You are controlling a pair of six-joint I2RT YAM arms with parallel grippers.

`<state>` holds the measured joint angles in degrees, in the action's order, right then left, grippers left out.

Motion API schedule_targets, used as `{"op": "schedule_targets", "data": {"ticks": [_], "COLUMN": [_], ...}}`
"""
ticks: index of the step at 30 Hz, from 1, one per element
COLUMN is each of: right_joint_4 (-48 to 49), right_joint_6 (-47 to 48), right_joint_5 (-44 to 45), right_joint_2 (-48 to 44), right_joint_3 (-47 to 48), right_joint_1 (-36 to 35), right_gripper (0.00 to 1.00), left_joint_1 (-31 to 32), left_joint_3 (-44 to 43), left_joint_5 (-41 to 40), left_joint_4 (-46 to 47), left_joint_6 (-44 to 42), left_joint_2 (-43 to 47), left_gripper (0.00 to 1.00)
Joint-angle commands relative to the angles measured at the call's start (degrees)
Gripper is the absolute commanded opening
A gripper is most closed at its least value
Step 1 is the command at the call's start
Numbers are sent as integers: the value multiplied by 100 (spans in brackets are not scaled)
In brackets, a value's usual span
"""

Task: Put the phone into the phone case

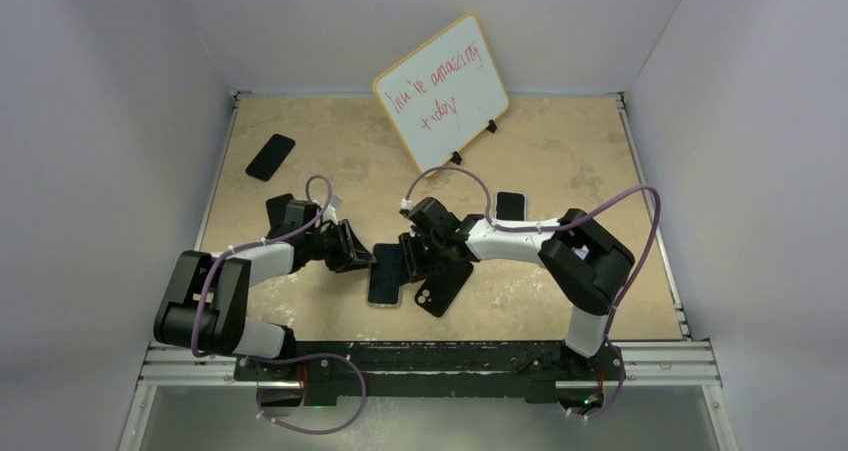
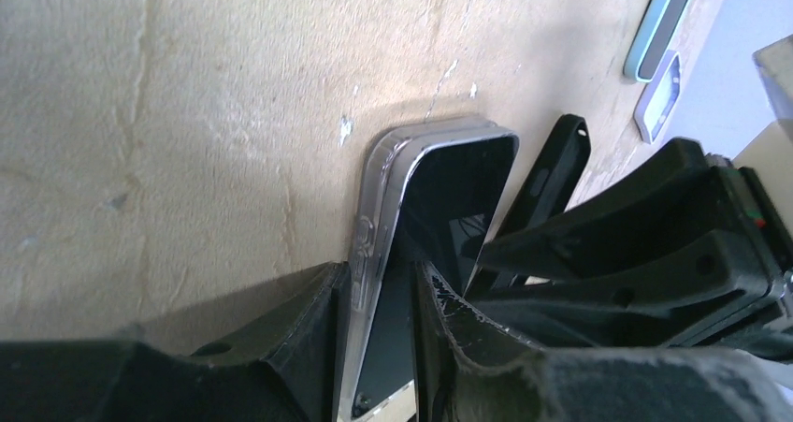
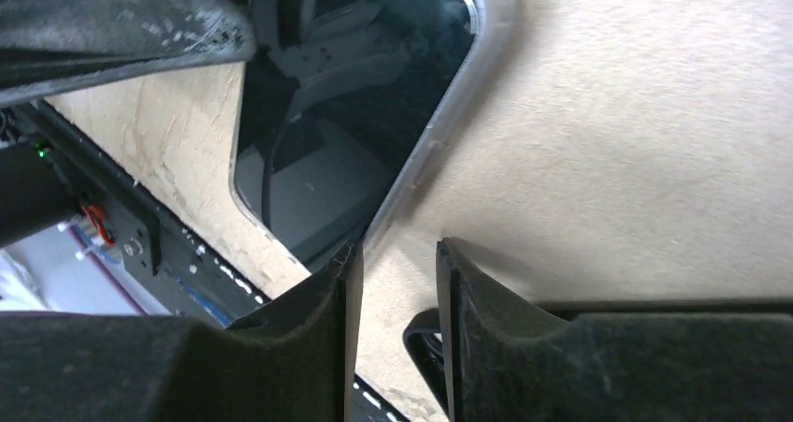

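Observation:
The phone [image 1: 385,274] has a dark screen and sits in a clear case. It lies at the table's middle between both grippers. In the left wrist view the phone [image 2: 454,193] and the clear case rim [image 2: 372,221] run between my fingers. My left gripper [image 1: 352,253] [image 2: 377,270] is part open around the phone's left edge, which is tilted a little off the table. My right gripper [image 1: 410,256] [image 3: 399,249] is open and empty, with bare table between its fingers. Its left fingertip is at the phone's rim [image 3: 439,132]. A black phone case [image 1: 443,286] [image 2: 552,174] [image 3: 421,338] lies just right of the phone.
A whiteboard [image 1: 440,91] stands at the back. A black phone [image 1: 270,156] lies at the back left. A teal-edged phone [image 1: 510,206] [image 2: 662,20] lies behind the right arm. The arms' base rail [image 1: 430,356] runs along the near edge.

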<state>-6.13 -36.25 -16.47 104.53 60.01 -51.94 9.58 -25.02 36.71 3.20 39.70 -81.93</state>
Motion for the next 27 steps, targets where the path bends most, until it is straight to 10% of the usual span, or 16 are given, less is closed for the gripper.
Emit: {"op": "schedule_targets", "data": {"ticks": [1,27], "right_joint_4": [571,2983], "right_joint_6": [-763,-2716], "right_joint_5": [599,-112], "right_joint_2": [-332,31], "right_joint_3": [-302,-464], "right_joint_1": [26,100], "right_gripper": [39,77], "left_joint_1": [44,52], "left_joint_3": [-269,524], "left_joint_5": [-180,544], "left_joint_4": [-749,673], "left_joint_6": [-385,611], "left_joint_2": [337,-37], "left_gripper": [33,8]}}
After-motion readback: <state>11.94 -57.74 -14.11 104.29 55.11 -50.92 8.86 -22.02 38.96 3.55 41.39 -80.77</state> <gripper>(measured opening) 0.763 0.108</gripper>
